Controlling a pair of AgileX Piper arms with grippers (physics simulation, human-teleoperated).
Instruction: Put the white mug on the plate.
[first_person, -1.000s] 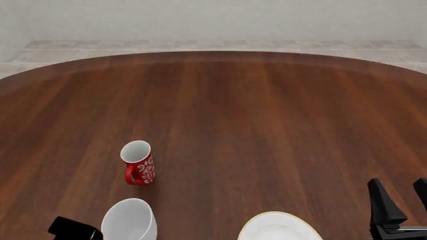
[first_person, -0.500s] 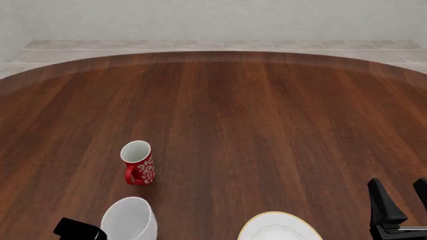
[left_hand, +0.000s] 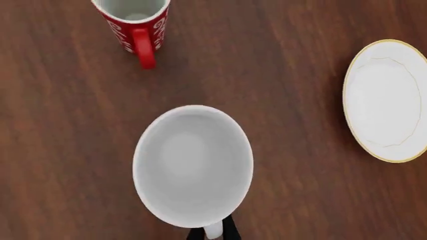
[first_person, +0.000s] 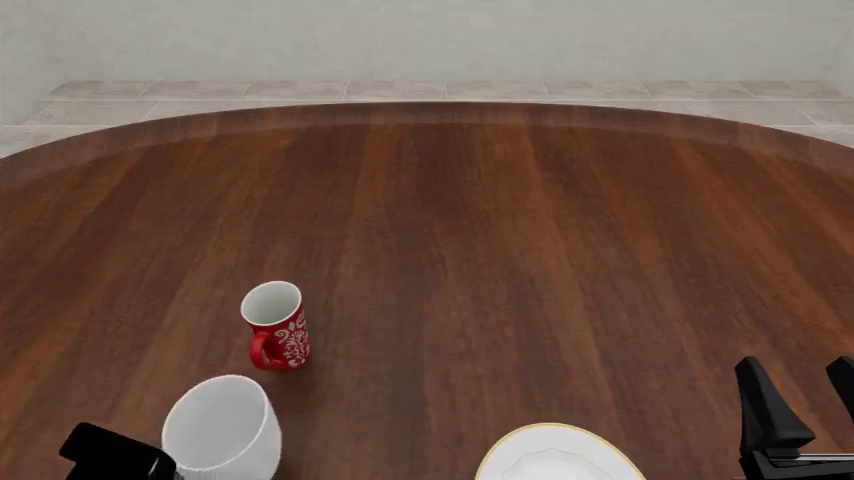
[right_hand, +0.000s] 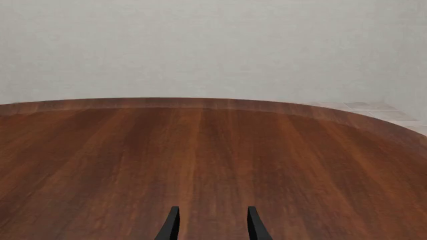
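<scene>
The white mug (first_person: 220, 428) hangs at the near left of the table and looks raised off the wood, its mouth tipped toward the camera. My left gripper (first_person: 150, 462) is shut on its handle. In the left wrist view the handle (left_hand: 213, 230) sits between the black fingertips, below the mug's wide rim (left_hand: 193, 165). The plate (first_person: 558, 456), white with a thin gold rim, lies at the near edge right of centre, cut off by the frame; it also shows as the plate (left_hand: 390, 100). My right gripper (first_person: 805, 415) stands open at the near right, holding nothing; its fingers (right_hand: 170, 226) are spread apart.
A small red mug (first_person: 276, 326) with white patterns stands upright just beyond the white mug, handle toward me; it shows too as the red mug (left_hand: 133, 25). The round wooden table (first_person: 507, 220) stretches away to a tiled floor and pale wall.
The white mug has shifted left and risen with my left gripper, tipping a little. The right gripper, red mug and plate have not moved.
</scene>
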